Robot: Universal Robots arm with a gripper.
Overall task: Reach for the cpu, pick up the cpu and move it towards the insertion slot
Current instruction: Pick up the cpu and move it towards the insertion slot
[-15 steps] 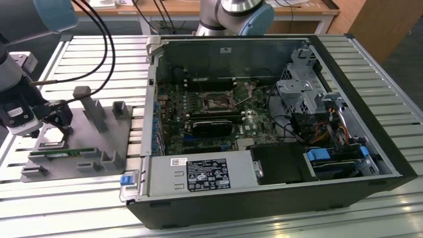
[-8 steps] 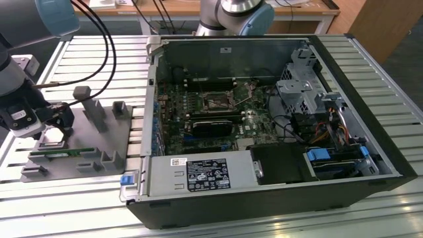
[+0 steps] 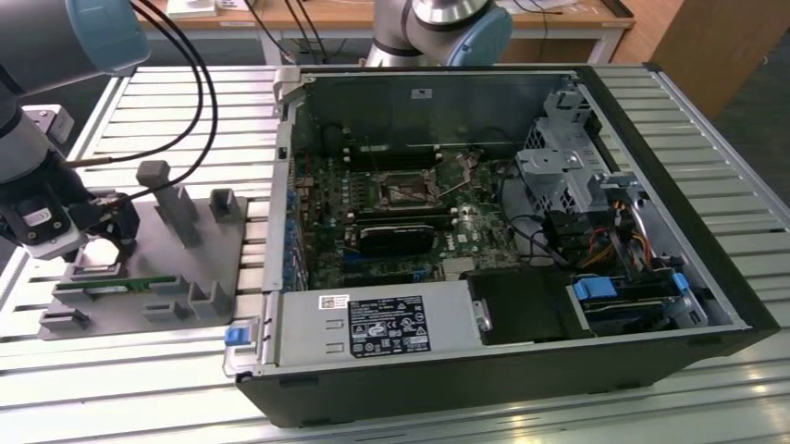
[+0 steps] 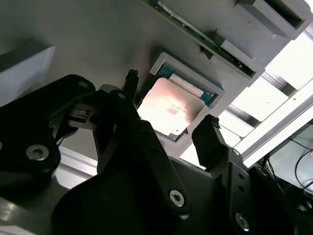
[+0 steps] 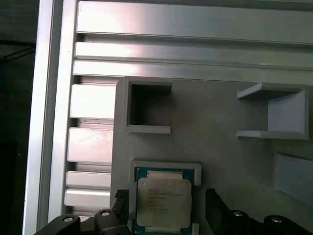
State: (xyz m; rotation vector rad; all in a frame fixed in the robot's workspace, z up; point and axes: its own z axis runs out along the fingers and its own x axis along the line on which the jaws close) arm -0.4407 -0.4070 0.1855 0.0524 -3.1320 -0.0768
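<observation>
We see the gripper [image 5: 167, 206] spread wide and holding nothing, its fingers [image 5: 215, 209] straddling the cpu [image 5: 163, 199], which lies flat in its framed pocket on the grey fixture plate [image 5: 215, 156].

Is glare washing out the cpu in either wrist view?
In the second wrist view the cpu carries a warm sheen, and the background past the grey fixture is blown white; in the first wrist view it is evenly lit.

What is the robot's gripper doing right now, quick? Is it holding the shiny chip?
Gripper: open, holding nothing. Its fingers sit on either side of the cpu, which lies in its grey holder.
</observation>
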